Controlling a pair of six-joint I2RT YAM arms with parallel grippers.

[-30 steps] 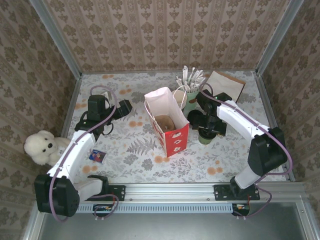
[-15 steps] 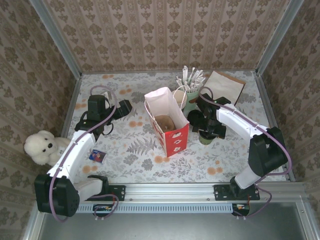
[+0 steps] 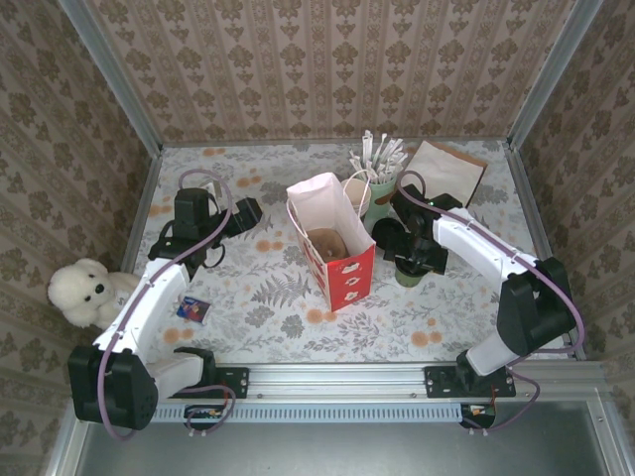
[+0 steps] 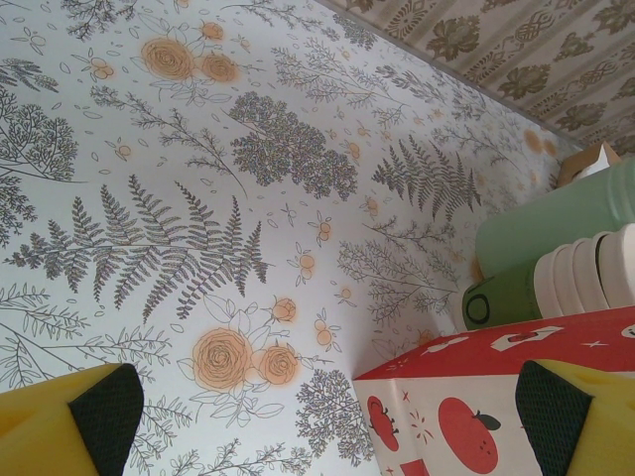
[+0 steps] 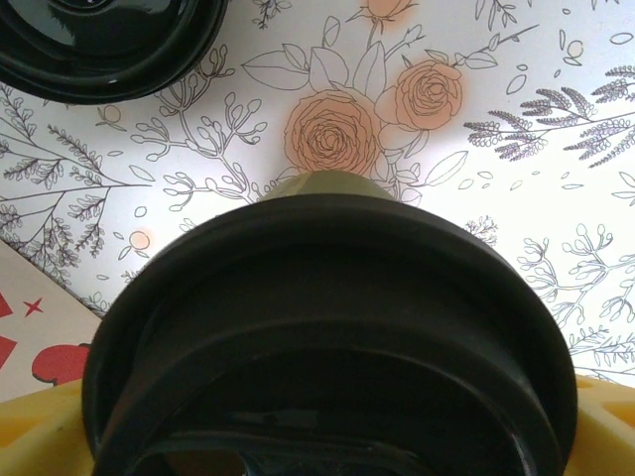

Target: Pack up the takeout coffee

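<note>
The takeout coffee (image 3: 405,273) stands on the table just right of the gift bag, a small green cup now capped by a black lid (image 5: 327,317). Its green wall (image 5: 327,184) peeks out beyond the lid. My right gripper (image 3: 418,255) hangs over it. In the right wrist view the gripper (image 5: 332,431) has its yellow fingers (image 5: 40,426) spread wide at either side of the lid, and the lid hides the pads. My left gripper (image 3: 243,213) rests open and empty over the table at the back left, and the left wrist view (image 4: 327,416) shows bare cloth between its fingers.
The red and white gift bag (image 3: 342,268) stands open mid-table with a brown item inside. A flat black disc (image 3: 387,235) lies beside the coffee. A green cup of paper-wrapped sticks (image 3: 377,188) and a brown paper bag (image 3: 446,164) stand at the back. A white teddy (image 3: 84,291) sits far left.
My right gripper has shifted slightly above the coffee cup. The cup, the bag and the left arm have stayed put.
</note>
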